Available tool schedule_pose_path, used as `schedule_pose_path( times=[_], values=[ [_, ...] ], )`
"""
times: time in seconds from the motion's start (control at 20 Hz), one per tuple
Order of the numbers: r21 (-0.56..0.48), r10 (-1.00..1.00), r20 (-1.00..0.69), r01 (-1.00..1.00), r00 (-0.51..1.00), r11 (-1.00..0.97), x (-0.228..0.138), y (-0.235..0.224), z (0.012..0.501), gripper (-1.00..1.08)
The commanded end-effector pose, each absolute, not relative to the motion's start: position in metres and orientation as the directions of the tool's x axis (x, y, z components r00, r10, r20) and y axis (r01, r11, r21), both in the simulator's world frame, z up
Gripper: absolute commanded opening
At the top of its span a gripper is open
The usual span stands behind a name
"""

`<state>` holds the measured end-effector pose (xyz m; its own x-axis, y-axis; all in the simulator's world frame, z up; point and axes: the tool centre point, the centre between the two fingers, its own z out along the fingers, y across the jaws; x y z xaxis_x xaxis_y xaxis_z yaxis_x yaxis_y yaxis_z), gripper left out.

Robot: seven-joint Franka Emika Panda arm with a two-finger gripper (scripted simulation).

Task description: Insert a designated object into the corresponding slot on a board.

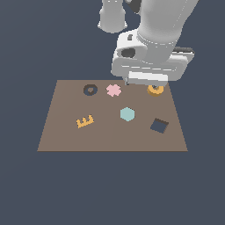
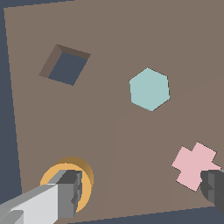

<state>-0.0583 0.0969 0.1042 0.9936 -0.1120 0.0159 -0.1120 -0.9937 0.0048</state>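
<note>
The orange-yellow ring [image 1: 155, 90] lies on the brown board [image 1: 110, 138] near its far edge, toward the exterior view's right, partly hidden by my hand. In the wrist view one finger [image 2: 68, 192] stands over the ring [image 2: 86, 177]; the other finger [image 2: 214, 188] stands by the pink cross. My gripper [image 1: 140, 84] is open wide and empty [image 2: 140, 192], low above the board. The dark ring-shaped slot [image 1: 90, 90] is at the far edge toward the exterior view's left, out of the wrist view.
A pink cross [image 1: 114, 90] lies between slot and ring. A pale teal hexagon [image 1: 127, 114], an orange E-shaped piece [image 1: 85, 121] and a dark diamond-turned square hole [image 1: 159, 125] are nearer the front. The board [image 2: 109, 144] sits on a dark blue ground.
</note>
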Motion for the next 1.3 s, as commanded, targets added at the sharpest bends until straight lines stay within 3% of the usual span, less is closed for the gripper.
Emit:
schedule_pose_path(
  times=[0.0, 0.55, 1.25],
  values=[
    [0.003, -0.13, 0.012, -0.13, 0.991, -0.991, -0.069, 0.117, 0.09, 1.0],
    [0.0, -0.177, 0.001, -0.177, 0.984, -0.984, -0.092, 0.171, 0.052, 1.0],
    [0.0, -0.18, 0.0, -0.18, 0.984, -0.984, -0.093, 0.176, 0.047, 1.0]
  ],
)
